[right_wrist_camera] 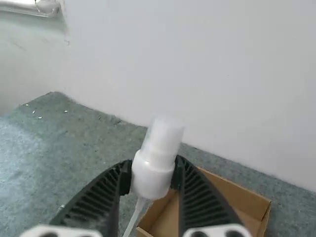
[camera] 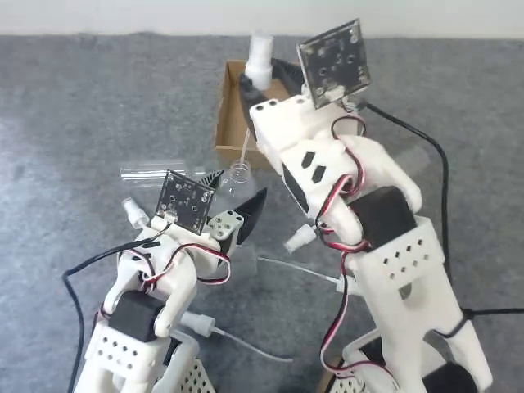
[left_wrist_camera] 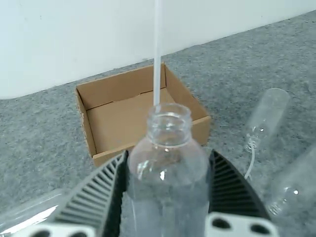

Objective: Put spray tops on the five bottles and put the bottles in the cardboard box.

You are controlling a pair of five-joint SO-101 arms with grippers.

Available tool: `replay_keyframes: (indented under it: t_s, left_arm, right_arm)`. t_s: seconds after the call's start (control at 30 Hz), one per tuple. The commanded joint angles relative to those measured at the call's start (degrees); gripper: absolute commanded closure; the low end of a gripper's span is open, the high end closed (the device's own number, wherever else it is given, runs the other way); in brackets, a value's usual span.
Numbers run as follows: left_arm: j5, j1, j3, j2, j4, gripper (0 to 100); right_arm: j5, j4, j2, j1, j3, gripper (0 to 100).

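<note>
Bottle (left_wrist_camera: 168,148), clear and uncapped, gripped by left hand (left_wrist_camera: 165,159); right hand (right_wrist_camera: 153,166) clasps white spray top (right_wrist_camera: 158,148), tube (left_wrist_camera: 157,49) seemingly just above it.

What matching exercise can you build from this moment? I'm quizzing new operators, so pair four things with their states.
Things:
1. upright bottle
2. spray top
3. cardboard box
4. lying bottle

States:
A. empty inside
B. held in the right gripper
C. on its side on the carpet
D. clamped in the left gripper

Pairs: 1-D, 2-B, 3-A, 4-C.
</note>
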Motion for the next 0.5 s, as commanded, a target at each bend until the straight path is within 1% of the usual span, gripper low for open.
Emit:
replay_keyframes:
  t_s: [0.0, 0.17, 0.3, 0.47]
  left_arm:
    - [-0.44, 0.18, -2.86, -1.14, -1.14, 85]
    - [-0.26, 0.09, -2.86, -1.14, -1.14, 85]
    - [-0.18, 0.0, -2.86, -1.14, -1.14, 85]
    - [-0.09, -0.26, -2.68, -1.14, -1.14, 85]
  right_arm:
    - [0.35, -1.36, -2.24, -1.71, -0.18, 97.2]
    - [0.35, -1.01, -2.33, -1.89, 3.6, 97.2]
    - [0.35, -1.01, -2.33, -3.91, 7.82, 97.2]
    - [0.26, -0.92, -2.68, -3.91, 9.05, 97.2]
